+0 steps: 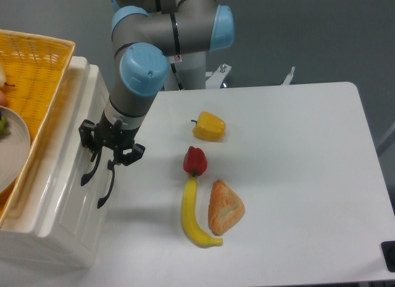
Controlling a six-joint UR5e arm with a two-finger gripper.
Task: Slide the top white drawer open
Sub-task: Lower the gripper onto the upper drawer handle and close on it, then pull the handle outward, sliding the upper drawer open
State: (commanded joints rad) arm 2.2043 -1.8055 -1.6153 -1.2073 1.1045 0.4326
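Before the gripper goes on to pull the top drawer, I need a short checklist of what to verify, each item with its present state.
1. Gripper is at the black handles on the cabinet front, not elsewhere: ok.
2. It is lined up with the top white drawer's handle, not the lower drawer's handle: cannot tell, both handles lie close under the fingers.
3. Fingers closed on the handle: cannot tell from this view.
4. Top white drawer already slid out: not ok, its front looks flush.
5. Pull path over the table free: ok; the red pepper and banana lie out in front, but lower down.
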